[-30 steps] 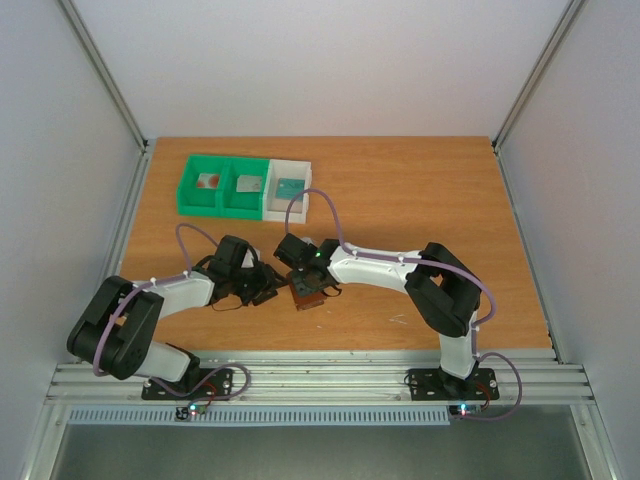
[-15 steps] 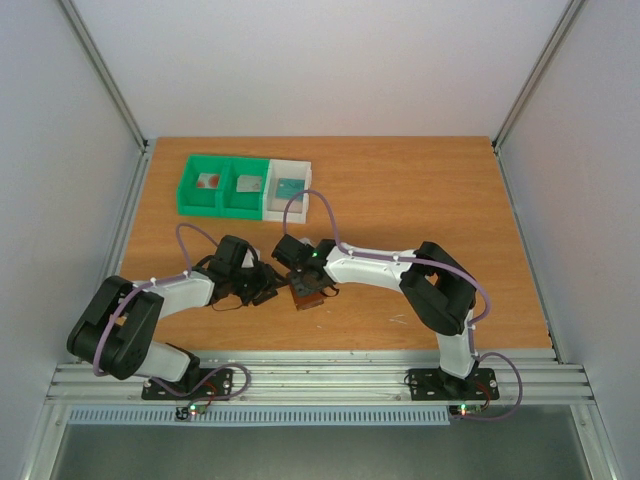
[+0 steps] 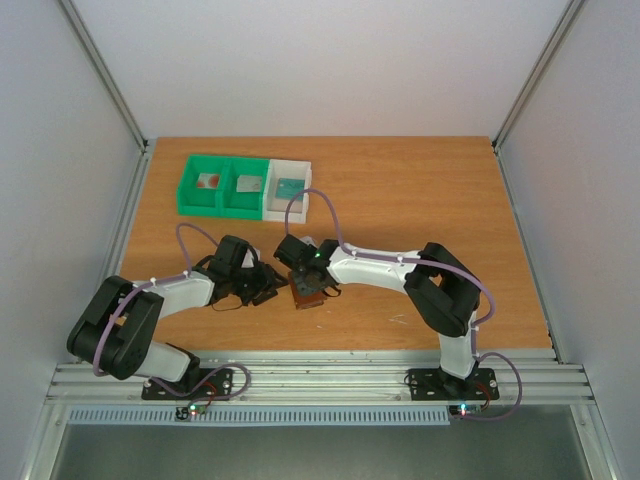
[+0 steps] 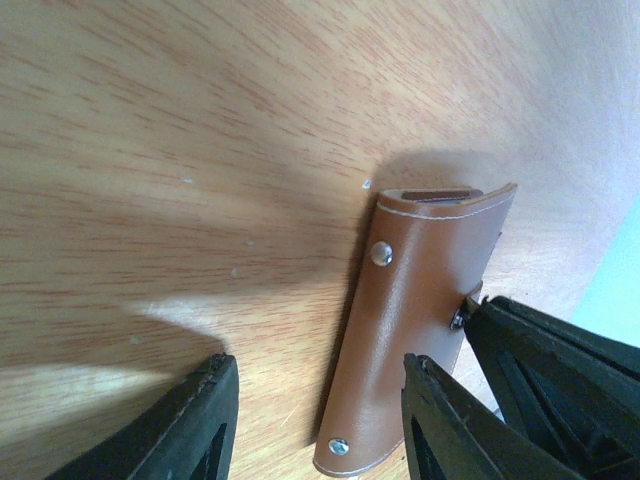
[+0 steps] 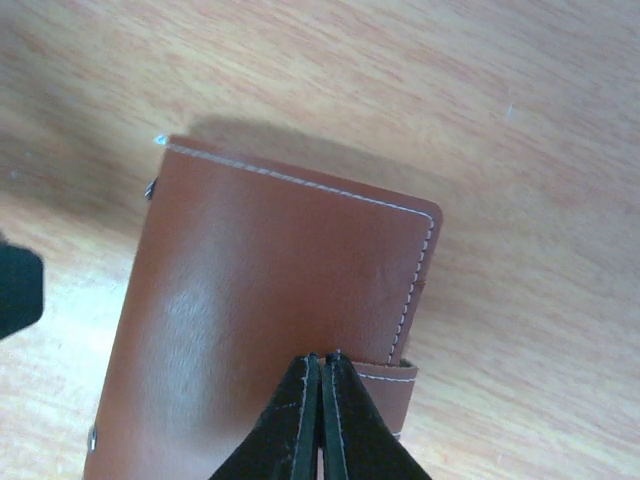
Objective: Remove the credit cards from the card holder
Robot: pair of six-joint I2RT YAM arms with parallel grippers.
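The brown card holder (image 3: 309,294) lies folded shut on the table between both grippers. In the right wrist view my right gripper (image 5: 320,357) is shut, its tips resting on the card holder's (image 5: 260,290) top face beside the strap edge, with nothing between them. My left gripper (image 4: 318,362) is open and low over the table, and the card holder's (image 4: 425,290) near end sits between its fingers, close to the right one. Three credit cards lie in the bins: white with a red mark (image 3: 207,182), grey (image 3: 248,184) and teal (image 3: 290,186).
Two joined green bins (image 3: 222,203) and a white bin (image 3: 288,208) stand in a row at the back left of the wooden table. The right arm's black fingers (image 4: 560,370) crowd the card holder's far side in the left wrist view.
The right arm shifted slightly over the card holder and its jaws closed. The left arm, the card holder and the bins stayed put.
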